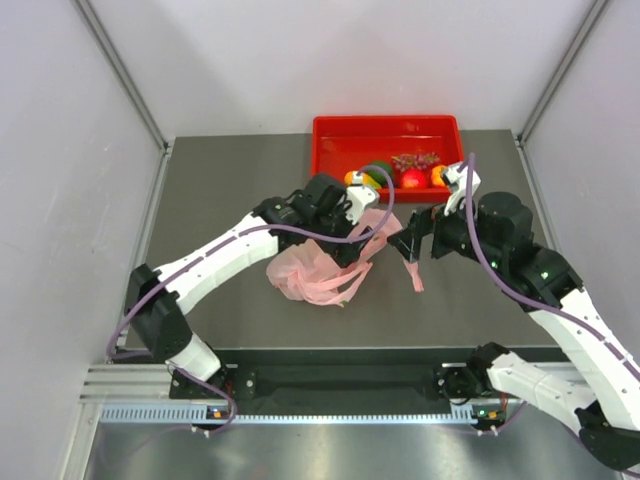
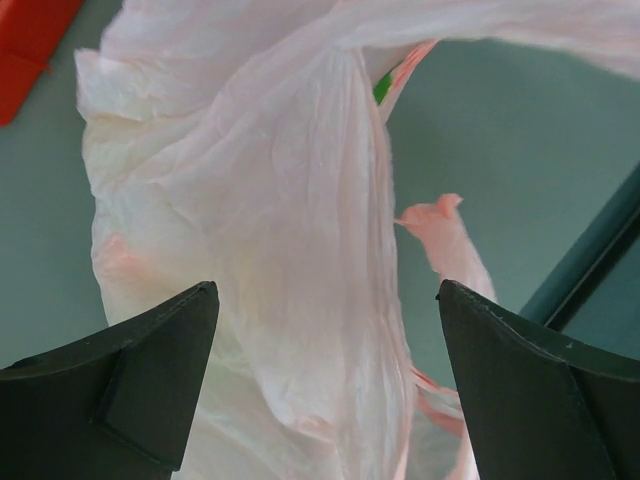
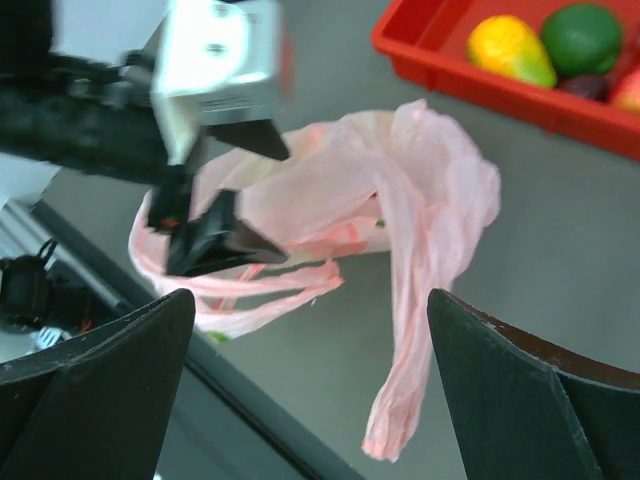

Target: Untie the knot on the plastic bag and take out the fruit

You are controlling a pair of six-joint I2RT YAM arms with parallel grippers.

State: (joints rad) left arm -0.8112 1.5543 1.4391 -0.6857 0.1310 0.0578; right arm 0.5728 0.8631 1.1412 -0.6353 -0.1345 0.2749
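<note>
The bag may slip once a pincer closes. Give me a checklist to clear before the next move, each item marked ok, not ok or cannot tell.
1. Left pincer open and straddling the plastic bag: ok.
2. Right pincer open, holding nothing: ok.
3. Loose handle strip in line with the right pincer's gap: ok.
4. The knot located: cannot tell; no view shows a tied lump clearly.
5. Fruit inside the bag: cannot tell; only a green speck shows past a fold.
6. Red tray standing apart from the bag: ok.
</note>
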